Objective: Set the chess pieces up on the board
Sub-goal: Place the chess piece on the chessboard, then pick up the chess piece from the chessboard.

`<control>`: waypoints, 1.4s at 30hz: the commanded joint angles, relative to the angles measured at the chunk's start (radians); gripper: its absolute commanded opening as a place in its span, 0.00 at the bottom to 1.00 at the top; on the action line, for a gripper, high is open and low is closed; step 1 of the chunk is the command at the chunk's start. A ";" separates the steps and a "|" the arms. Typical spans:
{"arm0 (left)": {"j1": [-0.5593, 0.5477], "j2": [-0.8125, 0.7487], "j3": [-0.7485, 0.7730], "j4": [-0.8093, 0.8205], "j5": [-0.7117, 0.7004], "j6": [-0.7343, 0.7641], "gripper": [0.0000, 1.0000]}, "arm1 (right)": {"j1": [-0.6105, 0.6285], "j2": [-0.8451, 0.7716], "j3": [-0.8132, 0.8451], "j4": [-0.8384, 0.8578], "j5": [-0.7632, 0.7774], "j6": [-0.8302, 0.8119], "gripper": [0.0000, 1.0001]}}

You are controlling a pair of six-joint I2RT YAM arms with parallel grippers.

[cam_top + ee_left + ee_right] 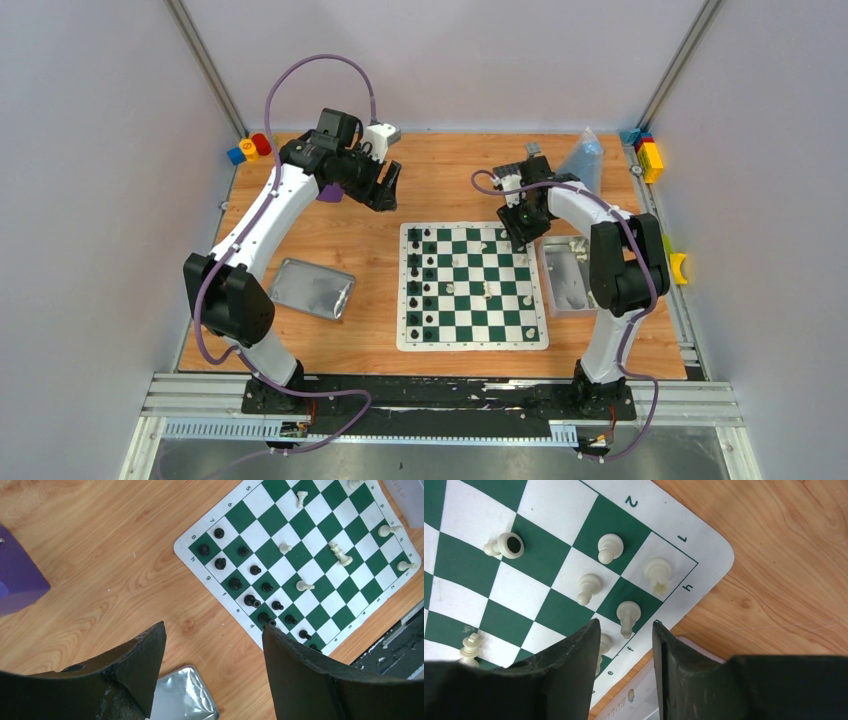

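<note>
Crowding one corner of the board (704, 555), white pieces (610, 546) could be toppled by the parted, empty right gripper (625, 625) descending askew.

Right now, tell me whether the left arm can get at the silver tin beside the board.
Probably yes: the left end effector hangs open above the table, and the tin lies uncovered left of the board, with nothing between them.

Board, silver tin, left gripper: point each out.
board (470, 345), top external view, near white border.
silver tin (312, 289), top external view, middle of its surface.
left gripper (212, 630), left wrist view, gap between its fingertips.
</note>
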 commanded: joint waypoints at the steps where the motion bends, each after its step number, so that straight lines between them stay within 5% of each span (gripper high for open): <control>1: 0.006 -0.041 0.003 0.023 0.011 0.001 0.79 | 0.005 -0.048 0.045 0.019 -0.008 0.014 0.45; 8: 0.005 -0.052 -0.001 0.023 -0.001 0.007 0.79 | 0.017 -0.169 0.050 0.017 -0.099 0.042 0.47; 15: 0.007 -0.059 -0.003 0.021 -0.048 0.031 0.80 | 0.182 -0.257 -0.052 0.091 -0.172 0.042 0.48; 27: 0.033 -0.170 -0.083 0.075 -0.137 0.037 0.86 | 0.403 -0.170 -0.106 0.140 -0.234 0.056 0.50; 42: 0.064 -0.227 -0.116 0.084 -0.141 0.043 0.91 | 0.467 -0.077 -0.117 0.166 -0.203 0.032 0.50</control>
